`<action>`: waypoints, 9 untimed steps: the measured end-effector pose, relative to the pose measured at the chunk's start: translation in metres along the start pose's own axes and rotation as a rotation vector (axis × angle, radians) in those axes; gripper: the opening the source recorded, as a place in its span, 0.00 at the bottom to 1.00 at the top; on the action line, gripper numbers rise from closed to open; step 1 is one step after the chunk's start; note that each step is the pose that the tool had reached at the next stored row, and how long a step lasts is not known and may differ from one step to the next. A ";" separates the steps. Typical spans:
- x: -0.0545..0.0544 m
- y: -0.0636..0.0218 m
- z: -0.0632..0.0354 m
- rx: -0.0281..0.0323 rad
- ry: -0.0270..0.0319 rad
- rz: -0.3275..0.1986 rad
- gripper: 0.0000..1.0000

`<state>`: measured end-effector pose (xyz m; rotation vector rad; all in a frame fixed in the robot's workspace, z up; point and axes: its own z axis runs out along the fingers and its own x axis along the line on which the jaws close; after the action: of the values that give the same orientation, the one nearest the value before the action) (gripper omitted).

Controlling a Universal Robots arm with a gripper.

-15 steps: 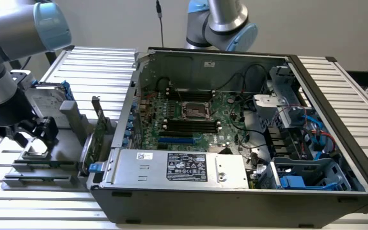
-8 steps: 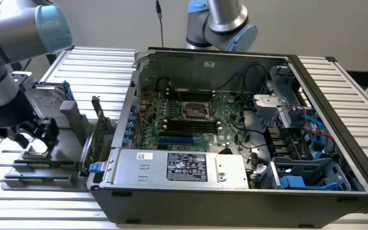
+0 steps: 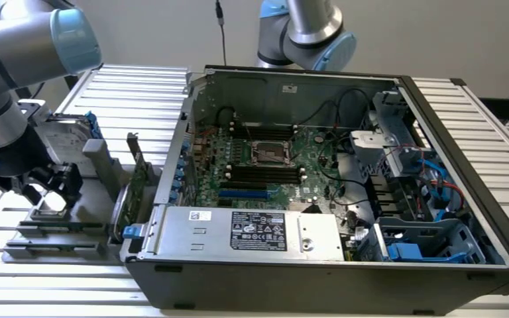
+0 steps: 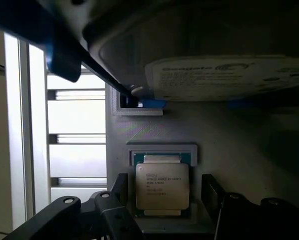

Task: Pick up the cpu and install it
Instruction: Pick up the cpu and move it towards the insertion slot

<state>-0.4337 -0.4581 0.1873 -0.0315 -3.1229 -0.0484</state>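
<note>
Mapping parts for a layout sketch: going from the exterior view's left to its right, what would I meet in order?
gripper → upright green card → processor socket → blue cables

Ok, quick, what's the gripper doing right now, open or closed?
Gripper: open, straddling the cpu, holding nothing.

The cpu (image 4: 162, 186) has a smooth, shiny silver-grey metal top. The holder (image 4: 239, 142) under it is matt grey plastic. The hard drive (image 4: 224, 80) has a grey metal body and a white paper label. The bench (image 3: 130, 86) is pale ribbed metal with a soft shine.
</note>
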 end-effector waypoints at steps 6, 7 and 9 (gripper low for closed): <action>0.001 0.0002 0.0011 0.0000 0.0000 0.000 0.70; 0.001 0.0003 0.0015 0.0000 0.0000 0.000 0.70; 0.001 0.0003 0.0024 0.0000 0.0000 0.000 0.70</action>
<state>-0.4350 -0.4577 0.1850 -0.0316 -3.1228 -0.0484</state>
